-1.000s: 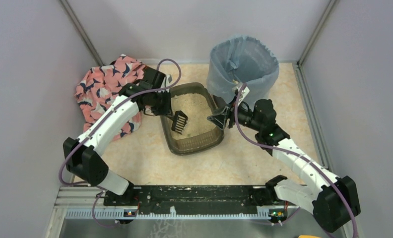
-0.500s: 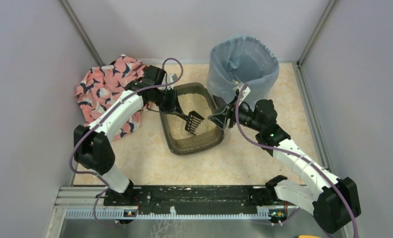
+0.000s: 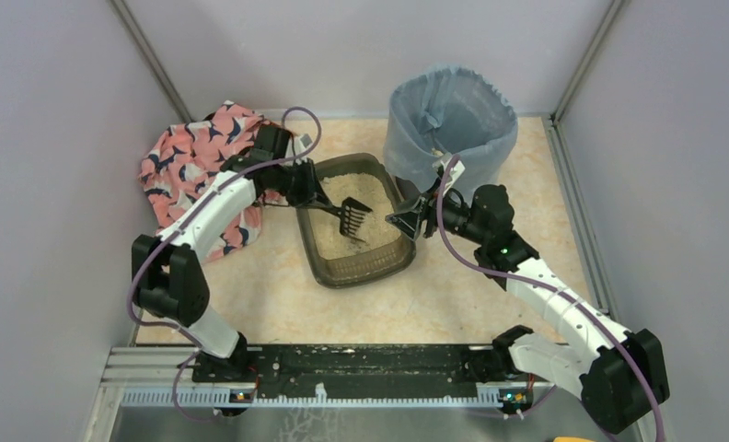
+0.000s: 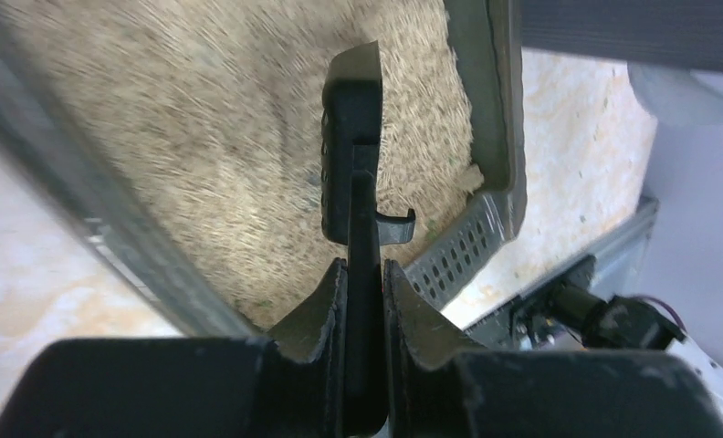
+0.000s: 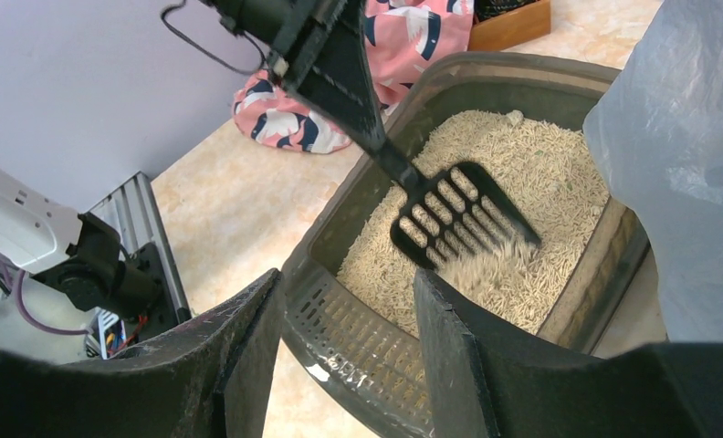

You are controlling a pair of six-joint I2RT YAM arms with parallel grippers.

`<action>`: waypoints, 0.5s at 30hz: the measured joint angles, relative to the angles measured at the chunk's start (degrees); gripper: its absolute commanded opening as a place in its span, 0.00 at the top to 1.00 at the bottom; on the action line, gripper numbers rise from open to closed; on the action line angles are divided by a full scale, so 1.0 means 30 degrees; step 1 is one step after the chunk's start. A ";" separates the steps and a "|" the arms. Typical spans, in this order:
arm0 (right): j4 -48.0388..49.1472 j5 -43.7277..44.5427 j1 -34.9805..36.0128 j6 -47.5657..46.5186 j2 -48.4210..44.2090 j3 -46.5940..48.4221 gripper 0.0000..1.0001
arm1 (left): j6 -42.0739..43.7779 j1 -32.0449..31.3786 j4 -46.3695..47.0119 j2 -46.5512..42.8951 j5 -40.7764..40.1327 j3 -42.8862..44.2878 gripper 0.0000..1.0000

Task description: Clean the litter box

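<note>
The litter box (image 3: 361,270), a dark grey-brown tray of beige granules, lies mid-table. My left gripper (image 3: 311,196) is shut on the handle of a black slotted scoop (image 3: 352,214), whose head hangs low over the granules near the box's middle. In the left wrist view my gripper (image 4: 365,269) pinches the scoop (image 4: 351,137) edge-on above the litter box (image 4: 497,109). My right gripper (image 3: 403,224) hovers part open well above the box's right rim. In the right wrist view, the perforated litter box rim (image 5: 358,339) shows beyond its open fingers, and granules blur off the scoop (image 5: 458,214).
A round bin with a blue-grey bag liner (image 3: 451,124) stands right behind the box's far right corner, close to my right wrist. A pink patterned cloth (image 3: 190,166) lies at the far left. Grey walls enclose the table on three sides.
My left arm has swung the scoop a little rightward and then slightly back. The right arm and the box have not moved.
</note>
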 measured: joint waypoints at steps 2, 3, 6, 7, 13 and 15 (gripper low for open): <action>0.0015 -0.0007 0.0000 0.0007 0.0015 0.0000 0.45 | 0.0386 0.0401 -0.0284 -0.0393 -0.0641 0.0401 1.00; 0.0022 -0.0022 0.0000 0.0007 0.0036 0.0000 0.45 | 0.0627 0.0641 -0.0452 -0.0590 -0.1005 0.0692 1.00; 0.0080 -0.0073 0.0000 0.0015 0.0138 0.0000 0.45 | 0.1435 0.1107 -0.0823 -0.0780 -0.1974 0.1530 1.00; 0.0095 -0.0087 0.0000 0.0015 0.0182 0.0000 0.45 | 0.1690 0.1180 -0.0911 -0.0772 -0.2324 0.1712 1.00; 0.0102 -0.0138 -0.0022 0.0015 0.0270 0.0000 0.45 | 0.3177 0.1078 -0.2426 -0.0328 -0.4510 0.2849 1.00; 0.0102 -0.0138 -0.0036 0.0015 0.0284 0.0000 0.45 | 0.3570 0.0998 -0.2725 -0.0124 -0.5238 0.3366 1.00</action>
